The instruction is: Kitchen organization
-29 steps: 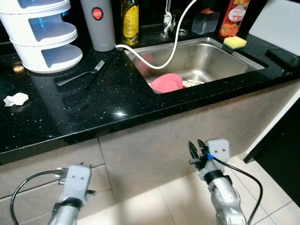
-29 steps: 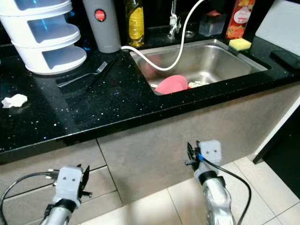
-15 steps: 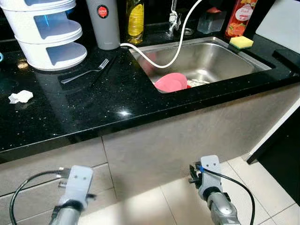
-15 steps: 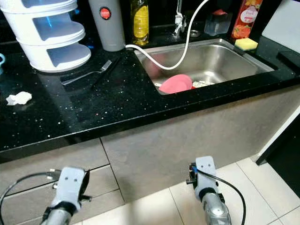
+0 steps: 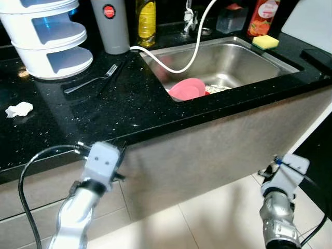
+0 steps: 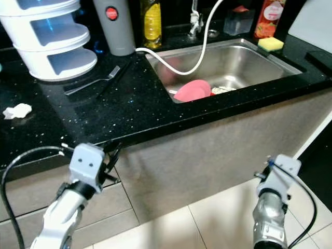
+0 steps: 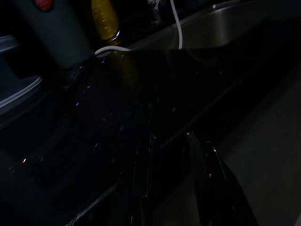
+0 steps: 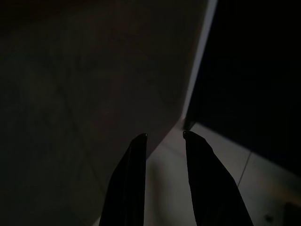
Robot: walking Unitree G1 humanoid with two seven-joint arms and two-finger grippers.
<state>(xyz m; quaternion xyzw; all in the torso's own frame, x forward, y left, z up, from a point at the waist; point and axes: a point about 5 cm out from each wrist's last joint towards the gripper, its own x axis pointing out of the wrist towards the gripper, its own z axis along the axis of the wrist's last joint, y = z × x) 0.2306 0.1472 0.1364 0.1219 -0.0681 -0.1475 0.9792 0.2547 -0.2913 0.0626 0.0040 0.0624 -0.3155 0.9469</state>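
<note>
**Nothing tidied yet: the counter and sink are as cluttered as the job finds them**

None of the loose things on the black counter (image 5: 129,111) looks put away, so the kitchen tidy-up reads as barely begun. A fork (image 5: 91,81) lies flat on the counter just in front of the white tiered rack (image 5: 49,39), and a crumpled scrap of paper (image 5: 18,109) sits well apart from it near the counter's left end. In the steel sink (image 5: 244,59) a pink bowl (image 5: 187,89) rests against the near wall, with what looks like some small scraps beside it, and a white hose (image 5: 194,44) loops from the tap into the basin. A yellow sponge (image 5: 265,42) sits on the rim at the far right; a grey canister (image 5: 110,26) and an oil bottle (image 5: 146,22) stand at the back.

The left gripper (image 6: 111,155) is raised to just under the counter's front edge, holding nothing; in the left wrist view its two fingers (image 7: 143,174) stand a little apart and point across the dark counter toward the sink. The right gripper (image 8: 162,136) hangs low by the cabinet front over the tiled floor, its fingers narrowly apart and empty.

By this reading, all the work is left: the fork, the paper scrap and the bowl are the likely candidates, and the left arm seems best placed to start on the fork.
</note>
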